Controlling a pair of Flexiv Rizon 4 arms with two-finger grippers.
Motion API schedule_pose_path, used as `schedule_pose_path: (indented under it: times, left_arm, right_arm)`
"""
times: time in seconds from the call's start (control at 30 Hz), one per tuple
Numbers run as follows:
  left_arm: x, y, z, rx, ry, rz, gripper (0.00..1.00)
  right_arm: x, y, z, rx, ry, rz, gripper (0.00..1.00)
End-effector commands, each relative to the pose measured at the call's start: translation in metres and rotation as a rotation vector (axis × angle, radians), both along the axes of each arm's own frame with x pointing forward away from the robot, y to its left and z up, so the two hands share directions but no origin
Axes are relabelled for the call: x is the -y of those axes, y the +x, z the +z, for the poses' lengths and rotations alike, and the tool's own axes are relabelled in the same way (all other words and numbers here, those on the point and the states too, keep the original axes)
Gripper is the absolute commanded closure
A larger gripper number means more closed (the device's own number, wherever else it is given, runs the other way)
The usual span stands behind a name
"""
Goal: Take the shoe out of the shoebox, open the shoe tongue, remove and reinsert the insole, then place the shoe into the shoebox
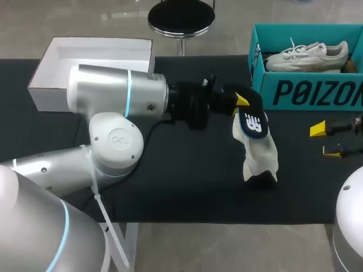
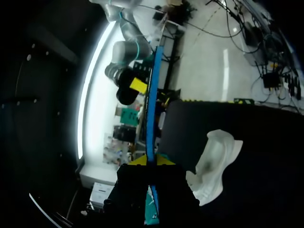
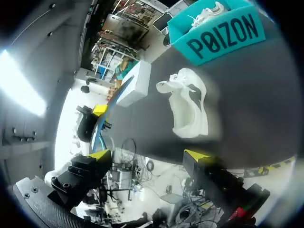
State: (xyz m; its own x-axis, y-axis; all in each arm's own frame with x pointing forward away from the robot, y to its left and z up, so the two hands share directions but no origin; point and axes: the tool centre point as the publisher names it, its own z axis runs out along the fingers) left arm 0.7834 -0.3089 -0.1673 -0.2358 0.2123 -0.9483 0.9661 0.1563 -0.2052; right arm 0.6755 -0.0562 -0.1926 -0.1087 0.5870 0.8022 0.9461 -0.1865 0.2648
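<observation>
A white shoe (image 1: 258, 156) stands on the black table, also seen beside my left gripper (image 2: 216, 161) and ahead of my right one (image 3: 187, 104). My left gripper (image 1: 240, 102) is well above it, shut on a dark insole (image 1: 253, 122) with a white logo. In the left wrist view the insole (image 2: 152, 104) shows edge-on as a thin blue strip running out from between the yellow tips (image 2: 147, 160). My right gripper (image 1: 324, 140) hovers open to the right of the shoe, nothing between its fingers (image 3: 148, 156). The teal shoebox (image 1: 295, 93) at the back right holds a second white shoe (image 1: 306, 55).
A white box lid (image 1: 93, 56) lies at the back left of the table, also visible beyond the shoe (image 3: 135, 83). My left arm's bulky links (image 1: 119, 102) span the table's middle. The shoebox (image 3: 223, 33) stands behind the shoe.
</observation>
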Motion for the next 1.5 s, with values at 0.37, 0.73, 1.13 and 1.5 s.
schedule_pose_path:
  times: [0.37, 0.73, 1.13, 1.5]
  left_arm:
    - [0.007, -0.016, 0.003, -0.022, 0.021, -0.040, 1.00]
    - [0.009, -0.013, 0.007, -0.008, 0.023, -0.062, 1.00]
    - [-0.002, -0.014, 0.007, -0.006, 0.040, -0.065, 1.00]
    - [-0.013, -0.034, 0.019, -0.057, 0.028, -0.118, 1.00]
  right_arm:
    - [0.055, -0.052, 0.059, 0.317, -0.436, 0.493, 0.00]
    - [0.050, -0.048, 0.058, 0.347, -0.434, 0.520, 0.00]
    - [0.037, -0.034, 0.053, 0.362, -0.448, 0.446, 0.00]
    - [0.037, -0.034, 0.053, 0.362, -0.448, 0.446, 0.00]
